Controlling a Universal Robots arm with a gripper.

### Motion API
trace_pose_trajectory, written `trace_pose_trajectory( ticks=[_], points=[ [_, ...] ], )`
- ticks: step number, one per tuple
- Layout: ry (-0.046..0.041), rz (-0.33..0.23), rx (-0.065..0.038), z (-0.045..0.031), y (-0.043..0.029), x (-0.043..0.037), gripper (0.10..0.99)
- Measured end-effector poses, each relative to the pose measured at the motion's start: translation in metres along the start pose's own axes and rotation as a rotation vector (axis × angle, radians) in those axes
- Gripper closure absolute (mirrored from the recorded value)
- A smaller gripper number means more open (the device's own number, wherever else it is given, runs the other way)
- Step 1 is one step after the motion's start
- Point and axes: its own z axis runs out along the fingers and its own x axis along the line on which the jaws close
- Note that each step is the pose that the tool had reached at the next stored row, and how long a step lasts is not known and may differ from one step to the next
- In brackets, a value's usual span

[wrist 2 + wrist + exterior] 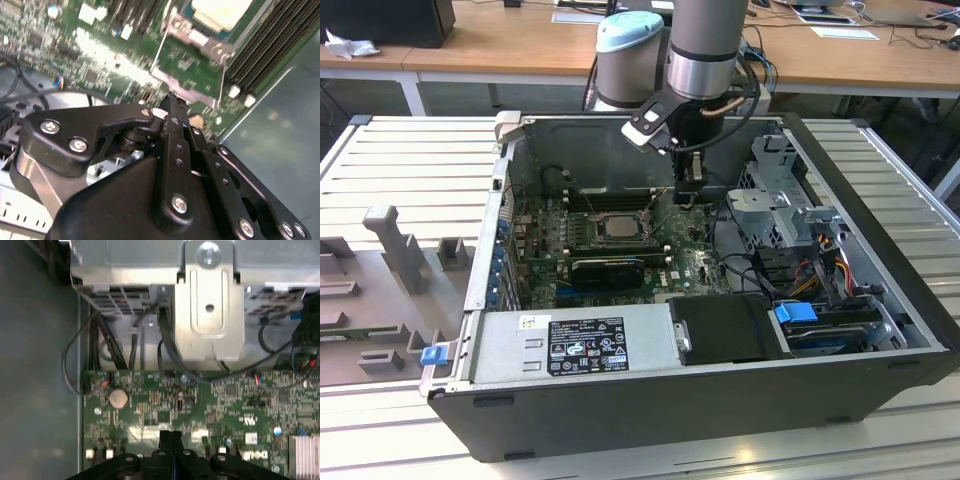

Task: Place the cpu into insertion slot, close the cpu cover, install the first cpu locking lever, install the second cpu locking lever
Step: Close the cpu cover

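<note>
In the exterior view the cpu (pixel 617 227) lies flat in the insertion slot (pixel 588 222) on the motherboard inside the open computer case. The second wrist view shows the cpu's pale face (pixel 220 12), with the silver cpu cover (pixel 196 36) standing open beside it and a thin metal lever wire (pixel 159 47) running alongside. My gripper (pixel 686 198) hangs just to the exterior view's right of the socket, low over the board. Its black fingers (pixel 165 440) are pressed together and shut, with nothing between them. Their tips (pixel 172 106) sit close to the socket's corner.
The case walls (pixel 500 190) enclose the board. A power supply (pixel 570 345) and a black shroud (pixel 725 328) line the near side. A metal drive cage (pixel 780 200) with cables (pixel 165 350) stands to the exterior view's right. Long memory slots (pixel 270 40) flank the socket.
</note>
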Motion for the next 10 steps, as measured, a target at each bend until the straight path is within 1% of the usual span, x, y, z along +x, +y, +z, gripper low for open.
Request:
trace_pose_trajectory(
  ticks=[1, 3, 5, 6, 7, 8, 10],
  points=[
    [0.0003, 0.000, 0.001, 0.0000, -0.0064, 0.0000, 0.980],
    [0.0004, 0.000, 0.002, -0.0001, -0.0149, -0.0001, 0.980],
    [0.0008, 0.000, 0.002, 0.0008, -0.0321, -0.0002, 0.980],
    [0.0006, 0.000, 0.002, 0.0028, -0.0435, -0.0003, 0.980],
    [0.0005, 0.000, 0.002, 0.0049, -0.0487, -0.0003, 0.980],
    [0.0005, 0.000, 0.002, 0.0068, -0.0510, -0.0003, 0.980],
    [0.0007, -0.001, 0.002, 0.0137, -0.0556, -0.0003, 0.980]
  ],
)
